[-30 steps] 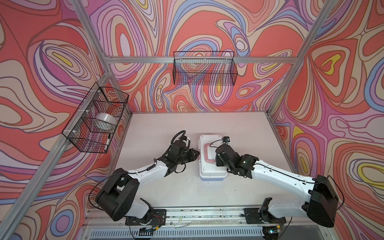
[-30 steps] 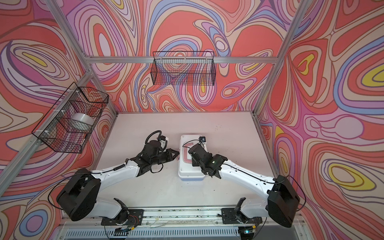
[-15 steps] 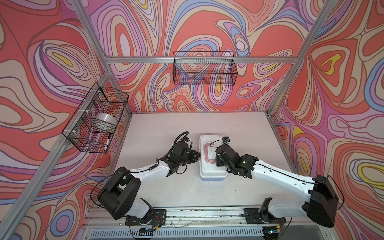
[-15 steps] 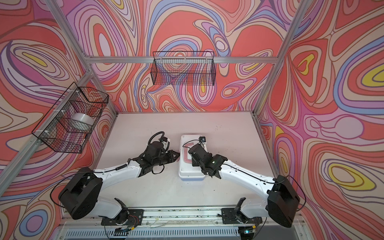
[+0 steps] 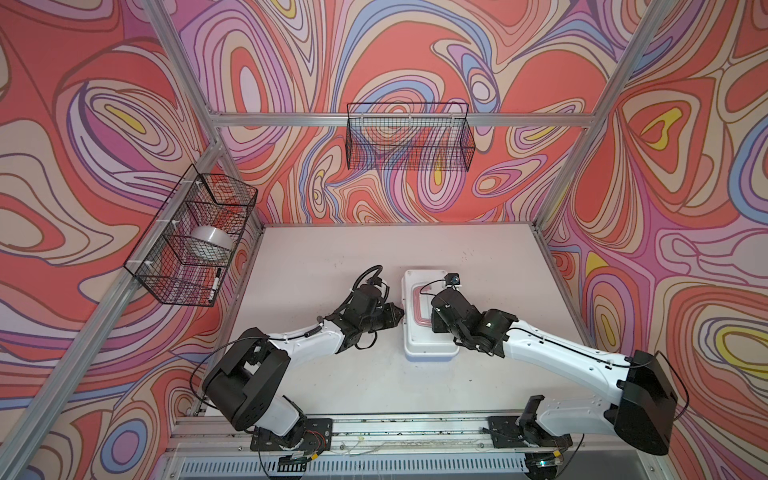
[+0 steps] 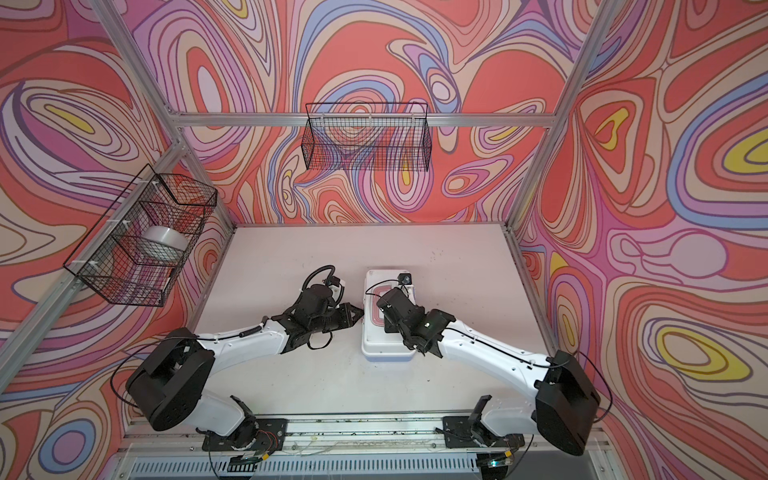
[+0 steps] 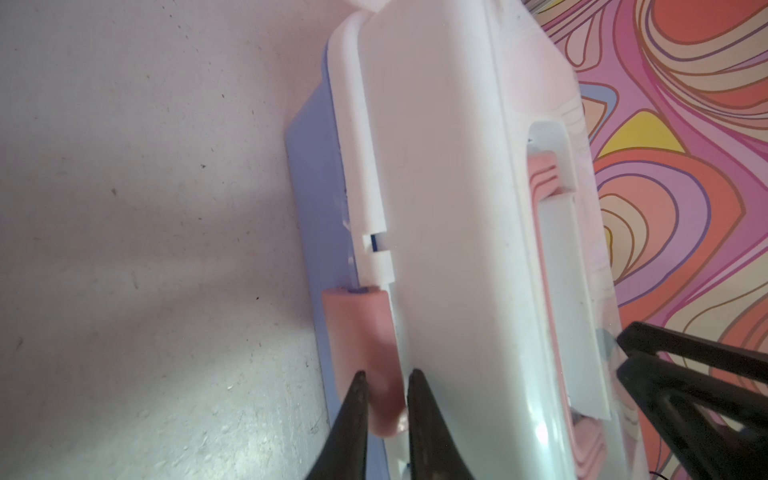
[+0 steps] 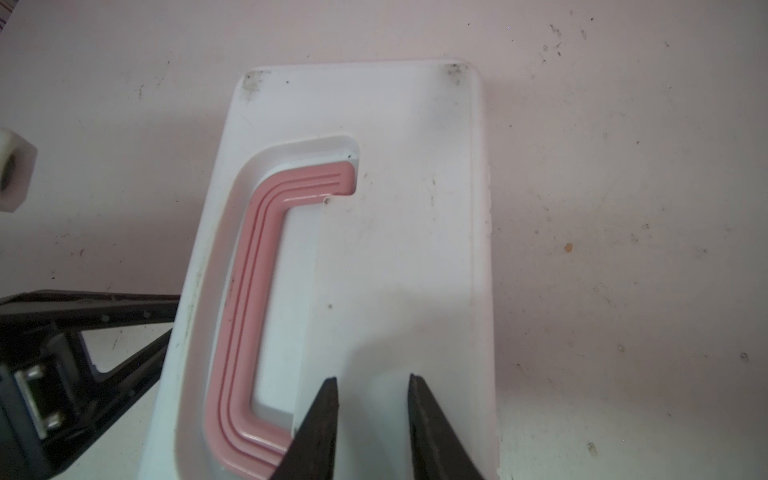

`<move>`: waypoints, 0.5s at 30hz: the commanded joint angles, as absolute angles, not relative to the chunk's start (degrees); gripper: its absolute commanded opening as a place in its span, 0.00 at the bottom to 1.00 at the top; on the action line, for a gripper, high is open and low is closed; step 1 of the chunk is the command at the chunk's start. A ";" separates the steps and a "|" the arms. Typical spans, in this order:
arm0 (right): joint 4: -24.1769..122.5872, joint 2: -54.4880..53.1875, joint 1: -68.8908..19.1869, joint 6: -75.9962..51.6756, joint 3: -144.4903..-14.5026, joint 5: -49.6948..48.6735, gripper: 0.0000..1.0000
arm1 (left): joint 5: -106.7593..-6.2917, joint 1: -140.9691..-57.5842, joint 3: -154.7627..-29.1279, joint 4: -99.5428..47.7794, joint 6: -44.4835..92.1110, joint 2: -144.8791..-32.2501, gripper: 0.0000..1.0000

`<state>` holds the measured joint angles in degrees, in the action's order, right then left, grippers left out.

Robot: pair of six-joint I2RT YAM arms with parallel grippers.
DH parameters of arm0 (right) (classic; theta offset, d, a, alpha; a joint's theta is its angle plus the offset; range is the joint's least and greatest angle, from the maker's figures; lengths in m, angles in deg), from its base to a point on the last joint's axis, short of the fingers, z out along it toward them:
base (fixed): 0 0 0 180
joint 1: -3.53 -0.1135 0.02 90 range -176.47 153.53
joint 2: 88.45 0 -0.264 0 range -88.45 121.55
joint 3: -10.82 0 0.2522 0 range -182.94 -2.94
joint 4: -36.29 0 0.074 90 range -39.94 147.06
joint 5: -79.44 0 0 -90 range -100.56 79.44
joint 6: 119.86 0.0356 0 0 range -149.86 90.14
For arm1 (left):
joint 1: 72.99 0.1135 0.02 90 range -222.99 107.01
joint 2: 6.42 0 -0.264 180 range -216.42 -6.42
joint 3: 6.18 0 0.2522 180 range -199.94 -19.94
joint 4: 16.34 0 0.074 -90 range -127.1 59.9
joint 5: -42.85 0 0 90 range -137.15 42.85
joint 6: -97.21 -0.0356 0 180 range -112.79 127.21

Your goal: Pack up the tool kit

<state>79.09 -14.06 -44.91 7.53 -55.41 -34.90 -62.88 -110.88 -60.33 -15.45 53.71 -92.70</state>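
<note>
Tool kit: lid down, mid-table. L gripper narrowly parted, tips at pink latch; R gripper slightly spread, empty, over lid. We judge: latching stage; next needs firm push till latch snaps.

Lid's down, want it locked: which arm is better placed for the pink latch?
Left. The left gripper sits at the pink latch on the side of the tool kit; the right gripper is over the lid, beside the handle.
</note>
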 commanded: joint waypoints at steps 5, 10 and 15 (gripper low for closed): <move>80.73 -20.97 -43.67 9.23 -54.06 -39.92 0.34 | -59.67 -111.57 -61.17 -19.45 51.27 -87.92 0.36; 80.16 -23.38 -37.59 11.47 -51.79 -37.01 0.36 | -54.66 -110.99 -60.33 -22.18 50.32 -83.94 0.47; 76.26 -25.05 -30.62 11.44 -49.20 -27.98 0.37 | -59.44 -106.38 -57.57 -19.51 52.96 -83.26 0.54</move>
